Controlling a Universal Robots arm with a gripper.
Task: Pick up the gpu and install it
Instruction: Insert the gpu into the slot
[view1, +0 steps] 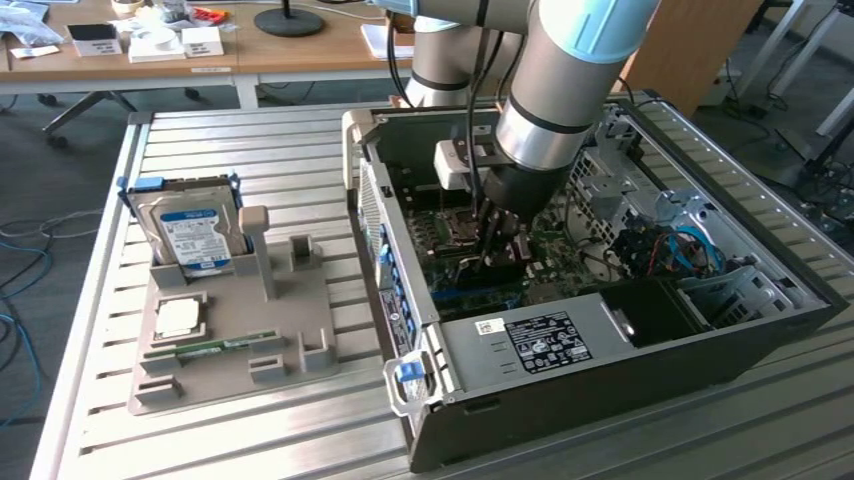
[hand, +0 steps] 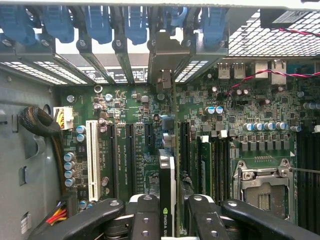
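Note:
My gripper (hand: 167, 212) reaches down into the open computer case (view1: 534, 400), just above the motherboard (hand: 240, 125). Its black fingers (hand: 145, 215) are shut on the gpu (hand: 167, 170), which I see edge-on, standing upright between them. The card lies in line with the black expansion slots (hand: 127, 150). Its silver end bracket (hand: 162, 65) meets the row of rear slot openings with blue latches. Whether the card's edge sits in a slot is hidden. In the exterior view the gripper (view1: 501, 240) hangs over the middle of the board with the dark gpu (view1: 487, 268) under it.
A white slot (hand: 91, 157) and the CPU socket (hand: 262, 187) flank the card. Outside the case, on the exterior view's left, a grey holder (view1: 227, 340) carries a hard drive (view1: 194, 232), a processor chip (view1: 178, 317) and a memory stick (view1: 214, 348). Cables (view1: 674, 250) are bunched at the case's right end.

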